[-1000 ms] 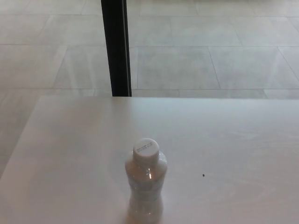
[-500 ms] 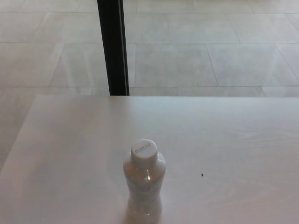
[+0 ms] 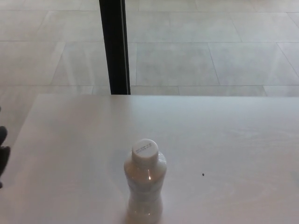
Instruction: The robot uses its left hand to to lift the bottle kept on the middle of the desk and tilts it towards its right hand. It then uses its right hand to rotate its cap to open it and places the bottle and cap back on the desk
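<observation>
Clear plastic bottle (image 3: 145, 186) with a pinched waist stands upright on the pale, smooth desk top (image 3: 224, 135), near the front edge and about midway across. Round white screw cap (image 3: 145, 150) still seated on its neck, small dark print on top. Contents hard to judge; the body looks pale and translucent, level not readable. My left hand (image 3: 3, 151) shows only as a dark sliver at the desk's left edge, well apart from the bottle; I cannot tell whether its fingers are apart or together. My right hand is out of sight. Small dark speck (image 3: 203, 175) on the desk right of the bottle. Black upright post (image 3: 115, 46) beyond the far edge, grey tiled floor (image 3: 210, 56) behind.
</observation>
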